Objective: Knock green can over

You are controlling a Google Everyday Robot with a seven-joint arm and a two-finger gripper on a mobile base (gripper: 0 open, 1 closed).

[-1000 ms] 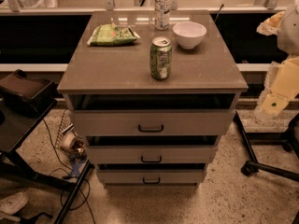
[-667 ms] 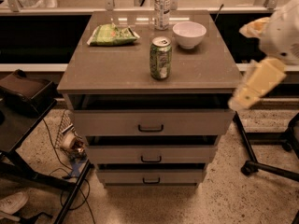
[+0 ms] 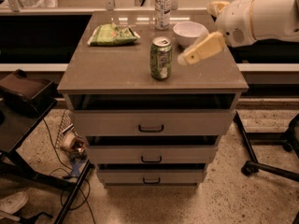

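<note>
Standing upright on the table (image 3: 107,73), the green can (image 3: 161,58) was located just beside the tip of the pincer (image 3: 189,57), on the side away from the arm. A narrow gap separated the two, so there was no contact. The pincer was wide open.

Handling, as judged:
- The can was thin aluminium with a stiff but dentable wall and a smooth, slippery surface.
- Whether it was full or empty could not be told. An empty can would tip at a light touch, and a full one would need a firmer push.
- It was tall for its base, so no grasp was required. Contact should be made high on the wall facing the pincer, near the rim.
- Once down, it was likely to roll.

Edges and room:
- Beyond the can, away from the pincer, the table was bare, which gave room for the fall.
- The front edge lay near the can. A can tipped sideways could roll toward it.
- The white bowl (image 3: 189,33) sat close behind the pincer, toward the rear.
- The snack bag (image 3: 112,34) lay past the can and rearward, apart from it.
- The clear bottle (image 3: 162,6) stood at the rear edge, well apart.
</note>
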